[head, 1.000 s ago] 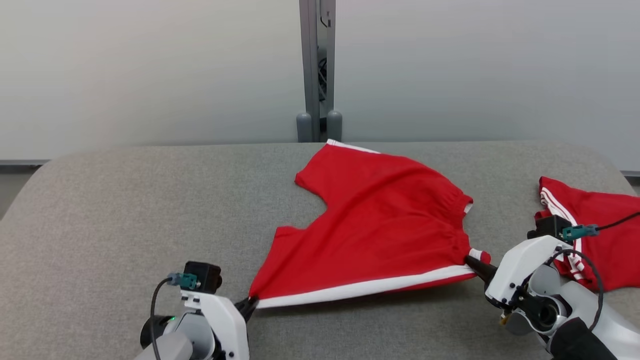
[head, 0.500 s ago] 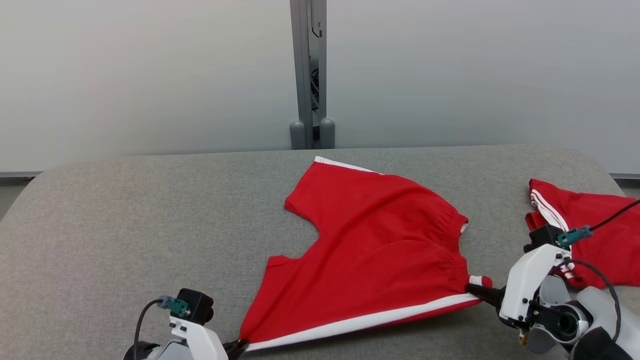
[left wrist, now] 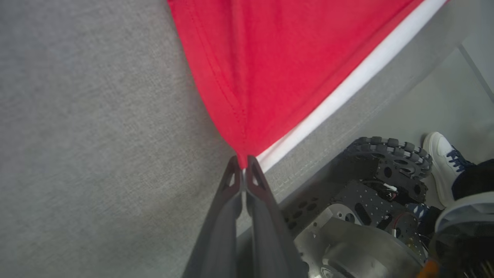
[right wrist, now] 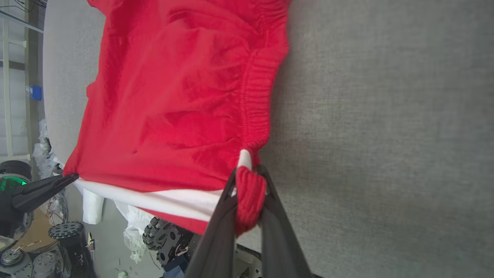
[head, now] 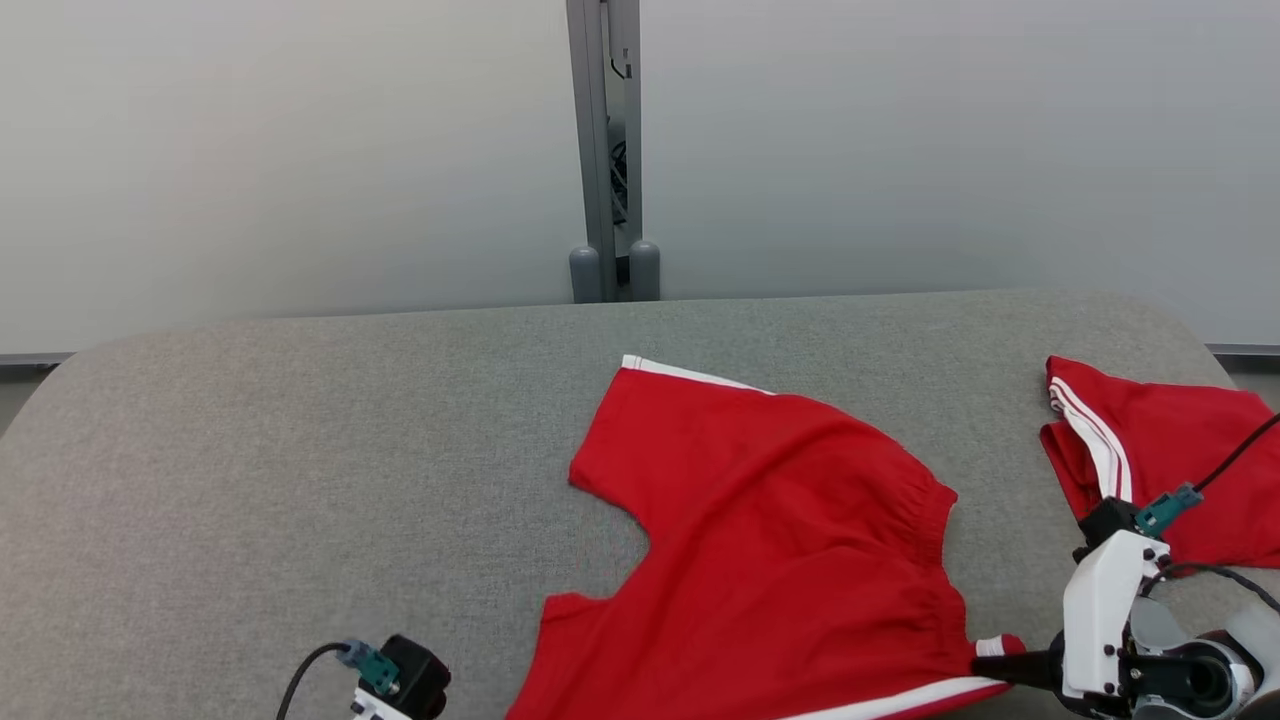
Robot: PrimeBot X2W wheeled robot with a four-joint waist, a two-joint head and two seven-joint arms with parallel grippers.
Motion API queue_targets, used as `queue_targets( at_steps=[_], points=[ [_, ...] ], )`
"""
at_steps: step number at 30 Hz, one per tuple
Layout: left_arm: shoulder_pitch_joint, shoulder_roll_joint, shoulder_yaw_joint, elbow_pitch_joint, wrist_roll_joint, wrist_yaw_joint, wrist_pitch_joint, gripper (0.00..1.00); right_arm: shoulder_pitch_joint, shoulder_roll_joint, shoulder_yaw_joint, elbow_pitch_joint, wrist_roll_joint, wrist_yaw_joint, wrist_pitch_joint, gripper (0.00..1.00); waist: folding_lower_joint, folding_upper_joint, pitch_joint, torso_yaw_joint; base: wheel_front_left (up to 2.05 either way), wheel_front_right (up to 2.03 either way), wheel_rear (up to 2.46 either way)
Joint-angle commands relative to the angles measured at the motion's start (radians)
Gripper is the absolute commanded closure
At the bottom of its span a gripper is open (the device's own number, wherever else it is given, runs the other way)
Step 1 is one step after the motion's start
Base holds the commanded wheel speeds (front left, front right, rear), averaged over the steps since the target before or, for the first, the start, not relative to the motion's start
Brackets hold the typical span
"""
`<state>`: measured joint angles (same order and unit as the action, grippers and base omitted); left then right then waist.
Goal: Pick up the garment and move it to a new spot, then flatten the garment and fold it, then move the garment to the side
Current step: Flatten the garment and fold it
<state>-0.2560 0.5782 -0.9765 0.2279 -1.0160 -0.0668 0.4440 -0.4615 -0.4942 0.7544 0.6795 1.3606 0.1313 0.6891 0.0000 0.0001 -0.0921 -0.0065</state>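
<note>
Garment: the red shorts (head: 780, 560) are lying on the grey worktop (head: 300, 450) on the robot's side of the post (head: 603, 150) and a little to its right. Their striped side is reaching the worktop edge farthest from the post.
Left gripper (left wrist: 242, 170): it is pinching the corner of the nearer leg hem, its fingers almost together on a thin point of cloth.
Right gripper (right wrist: 249, 181): it is clamping the near end of the elastic waistband, with a bunched red roll sitting between its fingers.
Heading: the waistband is facing away to the post's right and the leg openings are pointing to its left. The long axis is running crosswise to the post, along the white stripe stretched between the two grippers.
Progress: judging by the taut stripe, the garment is being laid out at its spot. Some ripples are showing near the waistband, so flattening looks unfinished, and folding and moving aside are waiting.
Other cloth: a second red garment (head: 1190, 480) is lying further right of the post, apart from the shorts.
</note>
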Motion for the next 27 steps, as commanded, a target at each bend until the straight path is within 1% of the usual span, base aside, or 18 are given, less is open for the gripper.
queue_targets(
  at_steps=[1,5,6,7,8,16,22,27],
  points=[
    [0.024,0.039,-0.005,-0.01,-0.013,0.013,0.022,1.0,0.02,-0.034,-0.012,-0.001,0.006,-0.001,0.019,1.0,0.0,-0.0001,-0.001,-0.002,0.0,0.0,0.0],
    [0.04,0.075,-0.008,-0.084,-0.029,0.022,0.061,1.0,0.042,-0.052,-0.034,-0.024,-0.002,-0.001,0.041,1.0,0.0,-0.0001,0.001,-0.007,0.0,0.0,0.0],
    [0.04,0.08,-0.004,-0.096,-0.028,0.027,0.058,1.0,0.046,-0.051,-0.041,-0.029,-0.006,-0.001,0.036,1.0,0.0,-0.0001,0.002,-0.009,0.0,0.0,0.0],
    [0.035,0.082,0.01,-0.115,-0.023,0.046,0.045,1.0,0.057,-0.044,-0.058,-0.037,-0.015,-0.001,0.027,1.0,0.0,-0.0001,0.006,-0.015,0.0,0.0,0.0],
    [0.032,0.082,0.015,-0.124,-0.022,0.052,0.04,1.0,0.063,-0.039,-0.066,-0.043,-0.017,-0.001,0.022,1.0,0.0,-0.0001,0.008,-0.018,0.0,0.0,0.0],
    [-0.02,0.087,0.079,-0.159,-0.015,0.09,-0.018,1.0,0.084,-0.003,-0.133,-0.1,-0.042,-0.001,-0.016,1.0,0.0,-0.0001,0.032,-0.056,0.0,0.0,0.0],
    [-0.091,0.092,0.131,-0.164,0.002,0.12,-0.042,1.0,0.075,0.046,-0.21,-0.155,-0.075,-0.001,-0.078,1.0,0.0,-0.0001,0.06,-0.106,0.0,0.0,0.0],
    [-0.166,0.085,0.173,-0.136,0.007,0.152,-0.04,1.0,0.055,0.114,-0.261,-0.173,-0.12,-0.001,-0.112,1.0,0.0,-0.0001,0.087,-0.157,0.0,0.0,0.0]
  ],
)
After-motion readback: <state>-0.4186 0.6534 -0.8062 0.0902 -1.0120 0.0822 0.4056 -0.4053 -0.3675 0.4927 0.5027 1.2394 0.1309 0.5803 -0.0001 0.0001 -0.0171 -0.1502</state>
